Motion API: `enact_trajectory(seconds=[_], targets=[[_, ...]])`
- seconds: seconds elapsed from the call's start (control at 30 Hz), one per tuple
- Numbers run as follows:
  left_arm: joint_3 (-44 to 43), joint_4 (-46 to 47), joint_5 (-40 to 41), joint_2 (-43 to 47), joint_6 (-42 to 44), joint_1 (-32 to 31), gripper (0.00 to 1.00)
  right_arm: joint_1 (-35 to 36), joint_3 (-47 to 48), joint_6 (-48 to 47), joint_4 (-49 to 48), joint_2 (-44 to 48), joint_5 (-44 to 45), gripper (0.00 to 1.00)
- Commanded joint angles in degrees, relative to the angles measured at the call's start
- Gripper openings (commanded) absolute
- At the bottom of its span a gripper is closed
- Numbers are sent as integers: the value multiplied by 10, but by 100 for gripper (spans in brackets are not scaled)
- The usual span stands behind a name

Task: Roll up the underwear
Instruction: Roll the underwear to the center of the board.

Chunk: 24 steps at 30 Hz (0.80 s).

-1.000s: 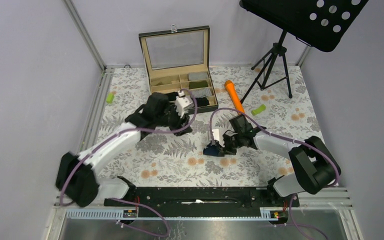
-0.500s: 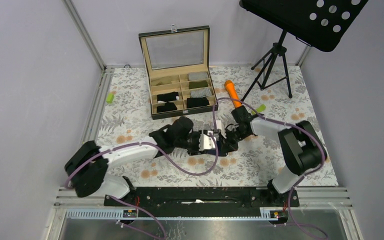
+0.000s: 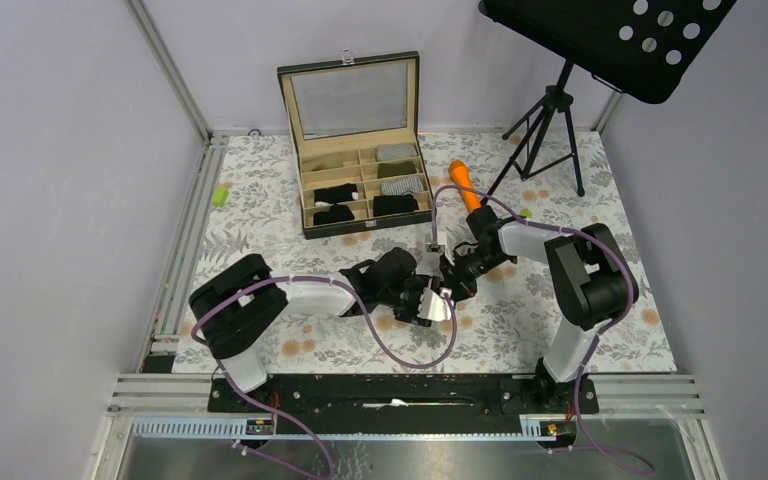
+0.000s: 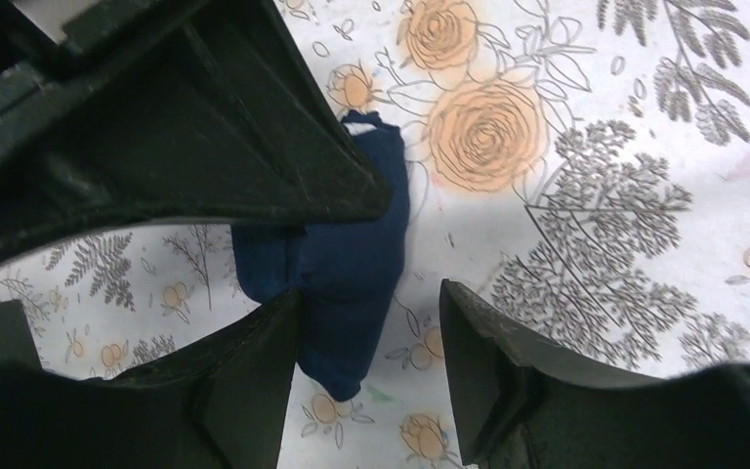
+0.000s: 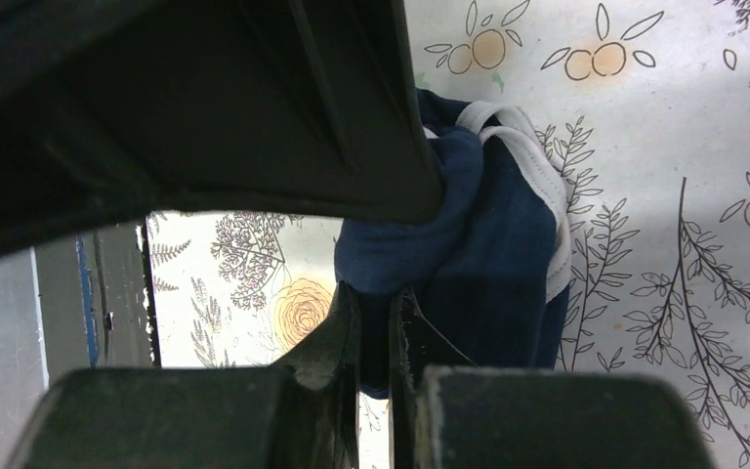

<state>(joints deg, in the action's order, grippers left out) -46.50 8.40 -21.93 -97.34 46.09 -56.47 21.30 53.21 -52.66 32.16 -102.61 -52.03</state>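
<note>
Your right end effector point(image 5: 375, 322) was pinched almost closed on a fold of the navy blue, white-trimmed fabric underwear point(image 5: 493, 244) near the middle of the floral-print desk point(image 4: 596, 195). Your left end effector point(image 4: 369, 293) stood open around it.

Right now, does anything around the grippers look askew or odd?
The navy underwear is a lopsided bundle, not a neat roll: its white trim bulges loose at one end. The right gripper pinches one fold with shut jaws.
</note>
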Motion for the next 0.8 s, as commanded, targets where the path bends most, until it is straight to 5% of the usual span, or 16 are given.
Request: enact_trajectory(seconds=[0.0,0.23,0.47,0.6,0.77], targets=[[-34,67,2,-25,6,-8,57,6,-29,5,52,-45,114,0],[-55,17,-15,-51,51,-7,35,6,-26,13,53,-47,116,1],[-88,-135,-31,-51,83,2,3,-4,55,33,132,31,98,36],[-136,-299,-35,-56,91,13,0,-26,222,28,236,66,70,50],[-204,-500,-41,-81,64,30,0,-72,353,100,256,57,34,59]])
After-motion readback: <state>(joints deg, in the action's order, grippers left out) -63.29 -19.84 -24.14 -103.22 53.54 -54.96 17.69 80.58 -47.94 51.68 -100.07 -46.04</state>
